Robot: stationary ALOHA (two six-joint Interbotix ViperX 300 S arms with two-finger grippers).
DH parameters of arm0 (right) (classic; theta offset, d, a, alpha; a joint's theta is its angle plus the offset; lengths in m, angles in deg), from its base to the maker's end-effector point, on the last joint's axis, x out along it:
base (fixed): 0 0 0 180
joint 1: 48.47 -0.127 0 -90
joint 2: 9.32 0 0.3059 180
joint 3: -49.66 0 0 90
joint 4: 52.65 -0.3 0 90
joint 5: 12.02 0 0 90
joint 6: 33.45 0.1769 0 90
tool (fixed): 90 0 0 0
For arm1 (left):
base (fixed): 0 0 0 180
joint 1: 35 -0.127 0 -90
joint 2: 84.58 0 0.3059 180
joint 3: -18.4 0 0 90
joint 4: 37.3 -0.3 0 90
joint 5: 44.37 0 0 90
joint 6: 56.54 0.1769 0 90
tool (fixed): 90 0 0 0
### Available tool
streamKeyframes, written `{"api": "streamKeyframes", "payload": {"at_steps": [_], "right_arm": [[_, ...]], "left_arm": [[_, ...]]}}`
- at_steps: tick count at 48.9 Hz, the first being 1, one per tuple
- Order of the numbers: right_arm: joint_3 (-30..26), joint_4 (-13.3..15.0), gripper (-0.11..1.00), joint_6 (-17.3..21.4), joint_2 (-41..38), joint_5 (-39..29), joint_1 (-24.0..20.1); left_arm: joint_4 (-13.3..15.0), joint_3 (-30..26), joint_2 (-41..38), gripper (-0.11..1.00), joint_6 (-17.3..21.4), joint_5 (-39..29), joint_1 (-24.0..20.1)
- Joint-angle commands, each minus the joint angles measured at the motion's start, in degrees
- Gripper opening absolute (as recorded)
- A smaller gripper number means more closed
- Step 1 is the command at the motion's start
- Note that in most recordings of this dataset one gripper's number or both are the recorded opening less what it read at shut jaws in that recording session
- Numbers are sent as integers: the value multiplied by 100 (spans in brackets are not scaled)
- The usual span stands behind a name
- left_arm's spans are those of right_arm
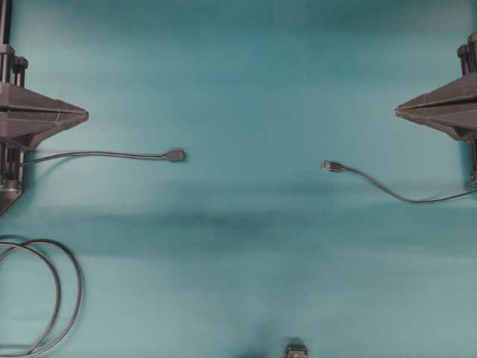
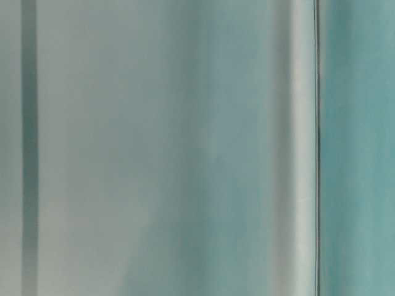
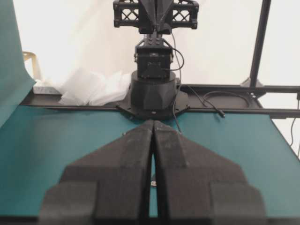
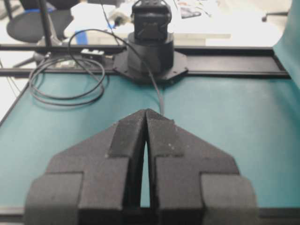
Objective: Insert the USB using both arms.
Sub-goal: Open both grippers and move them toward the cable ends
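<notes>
USB plug (image 1: 332,165) lies right of centre on the teal counter (image 1: 246,89), facing the dark socket (image 1: 175,155) well apart, ready for mating; left pincer (image 1: 83,115) and right pincer (image 1: 398,112) rest pressed together, empty.

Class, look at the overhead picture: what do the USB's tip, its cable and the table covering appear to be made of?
USB: the tip looks like bare metal, since it shows pale and silvery against the dark body. Its cable: probably rubber or plastic sheathing, matte dark grey, lying in a soft curve. Table covering: a smooth matte teal sheet; whether fabric, paper or vinyl cannot be told.
</notes>
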Motion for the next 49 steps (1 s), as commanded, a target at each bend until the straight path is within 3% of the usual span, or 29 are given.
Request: {"api": "streamKeyframes", "payload": {"at_steps": [1,16,28,37,49], "right_arm": [[-53,18,0,0,-62,44,-9],[-105,18,0,0,-62,-246,-9],[-545,18,0,9,-193,-1494,-18],[-905,18,0,18,-800,-2171,-9],[-1107,18,0,290,-1705,-2593,-18]], "left_arm": [[26,0,-158,6,-62,0,0],[26,-88,-325,4,-35,-229,9],[26,-589,-773,4,0,-1538,9],[18,-914,-1266,4,114,-2004,9],[18,-993,-1872,4,167,-2083,9]]}}
